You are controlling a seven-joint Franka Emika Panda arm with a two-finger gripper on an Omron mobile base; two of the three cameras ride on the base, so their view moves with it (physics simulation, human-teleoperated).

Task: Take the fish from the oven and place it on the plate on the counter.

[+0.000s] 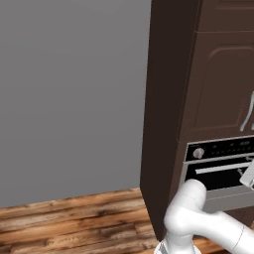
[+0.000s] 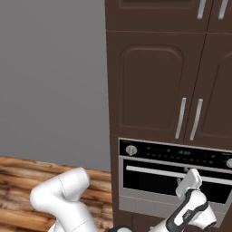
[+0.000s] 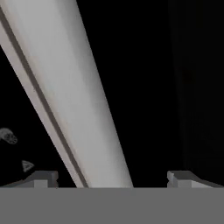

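Oven door shut, lower right; fish presumably inside, can't see it. My gripper spread wide astride the handle. I'd centre bar, close, then pull straight.

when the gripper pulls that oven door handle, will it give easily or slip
The oven door handle looks like a rigid silvery bar, so it probably won't flex. Its smooth finish may be slippery between the pads. The oven door is wide and looks shut, so it likely swings heavily. The gripper straddles the bar, open.
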